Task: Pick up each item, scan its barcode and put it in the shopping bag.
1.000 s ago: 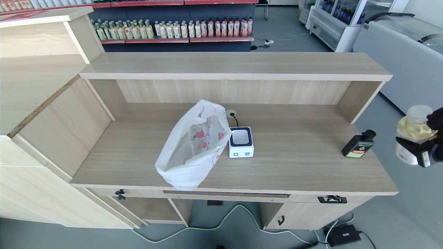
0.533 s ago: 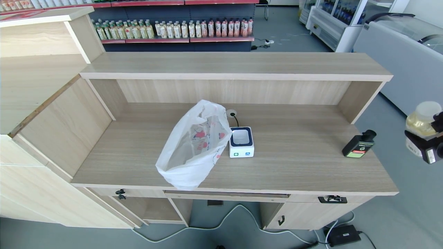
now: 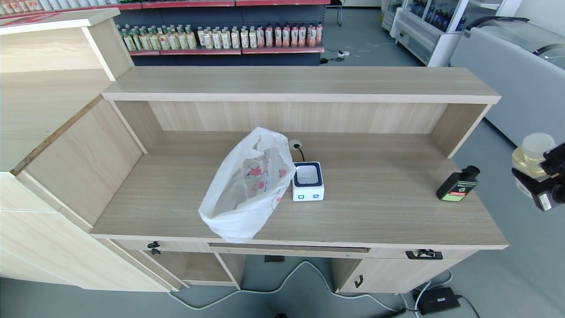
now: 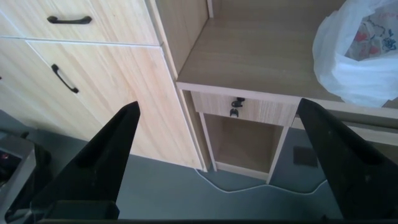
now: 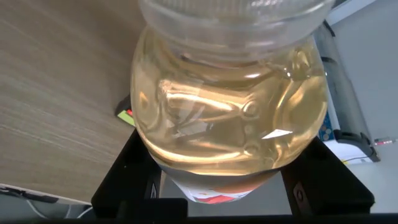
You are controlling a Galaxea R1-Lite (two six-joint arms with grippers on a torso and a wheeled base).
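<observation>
My right gripper is shut on a clear bottle of pale yellow drink with a white cap, held off the counter's right end above the floor. Close up, the same bottle sits between the dark fingers. A black bottle with a red and green label lies near the counter's right end. The white scanner sits mid-counter, with the white shopping bag beside it, mouth facing the front edge. My left gripper hangs open, high in front of the counter's left part; the bag is beyond it.
A raised shelf runs over the back of the counter. A tall wooden cabinet stands on the left. A cable runs from the scanner to a hole in the countertop. Freezers stand to the right.
My right gripper with the drink bottle drifted up and right, then came back slightly left. Everything on the counter stays where it was.
</observation>
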